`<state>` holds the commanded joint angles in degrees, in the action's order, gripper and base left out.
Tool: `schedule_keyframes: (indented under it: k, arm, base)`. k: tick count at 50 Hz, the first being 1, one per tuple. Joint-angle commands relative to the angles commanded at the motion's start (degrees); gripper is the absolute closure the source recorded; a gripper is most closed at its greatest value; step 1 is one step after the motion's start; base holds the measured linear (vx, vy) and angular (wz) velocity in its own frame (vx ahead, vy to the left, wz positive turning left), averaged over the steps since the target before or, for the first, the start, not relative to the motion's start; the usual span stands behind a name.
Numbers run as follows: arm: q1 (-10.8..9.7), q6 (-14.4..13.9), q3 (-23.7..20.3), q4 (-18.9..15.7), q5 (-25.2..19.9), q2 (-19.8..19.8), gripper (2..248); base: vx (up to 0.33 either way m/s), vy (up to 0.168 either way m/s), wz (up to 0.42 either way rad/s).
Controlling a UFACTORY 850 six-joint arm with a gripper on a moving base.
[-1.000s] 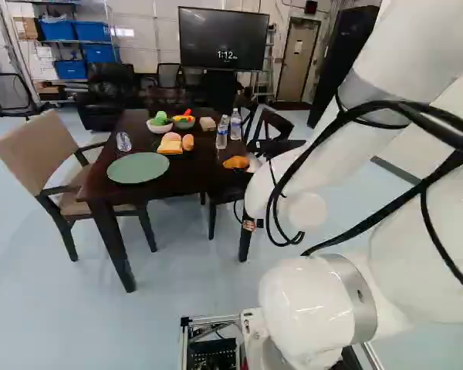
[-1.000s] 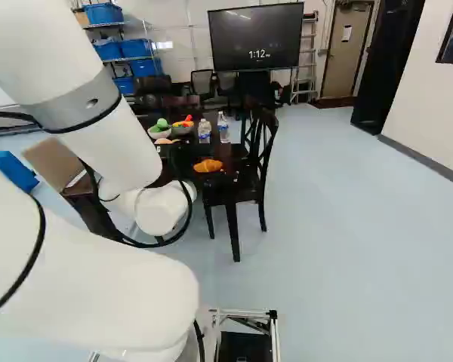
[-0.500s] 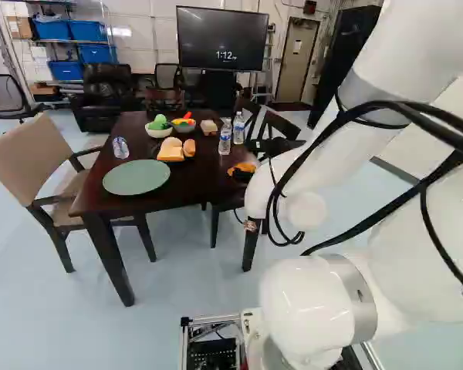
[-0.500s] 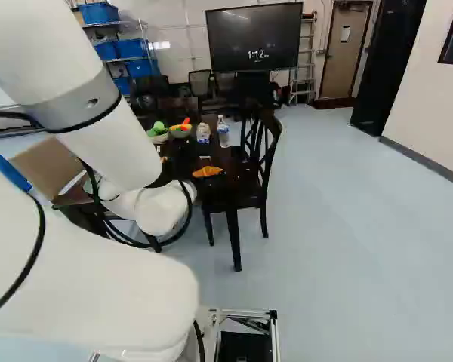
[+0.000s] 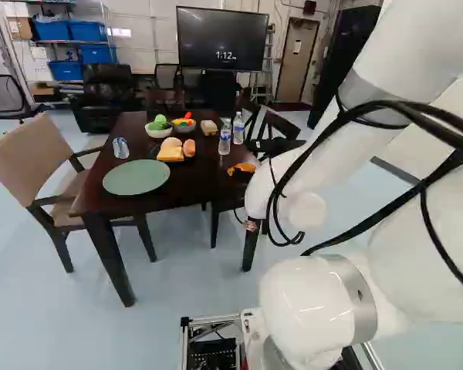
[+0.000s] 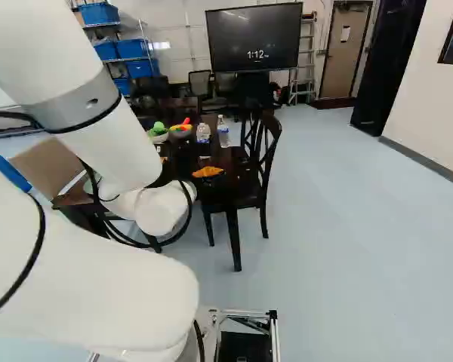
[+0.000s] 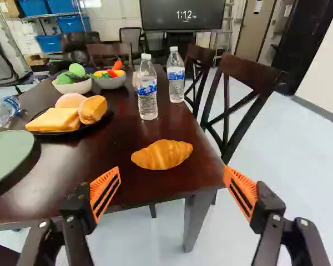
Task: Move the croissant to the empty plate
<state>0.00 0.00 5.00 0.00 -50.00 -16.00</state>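
While the gripper (image 5: 241, 176) has its two fingers spread wide, with hold of nothing, the croissant (image 7: 162, 154) sits just ahead of them on the dark table (image 7: 122, 130), by the near right corner. Over by the near left corner is the empty plate (image 5: 136, 179), flat and green. Between them, a bit farther in, there's a black plate (image 7: 51, 132) with bread slices, a round bun and another bread piece crowded on it. Behind that, a white bowl (image 7: 72, 88) carries green vegetables, and right beside it a grey bowl (image 7: 112, 83) has red, orange and yellow pieces. Two bottles (image 7: 147, 97) stand upright toward the right edge; another bottle (image 7: 1, 113) lies on its side near the left edge.

You get the whole green plate only in the left base view; the wrist view cuts it off, and in the right base view the arm (image 6: 75, 279) covers nearly all of it. A small tan block (image 5: 208, 127) shows plainly in the left base view but is mostly tucked behind a bottle in the wrist view.
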Motion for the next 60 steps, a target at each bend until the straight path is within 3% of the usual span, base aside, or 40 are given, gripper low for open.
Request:
schedule_keyframes:
  k: [19,29,43,60]
  arm:
    - [0.12,0.00,3.28,0.00,0.00,1.38,3]
    - [1.30,0.00,5.93,0.32,1.02,2.74,3]
    - [3.41,0.00,9.61,1.68,4.36,4.60,3]
    - [3.87,0.00,14.68,3.79,10.28,7.49,3]
  base:
    - [0.000,0.000,0.000]
    - [0.000,0.000,0.000]
    - [0.000,0.000,0.000]
    - [0.000,0.000,0.000]
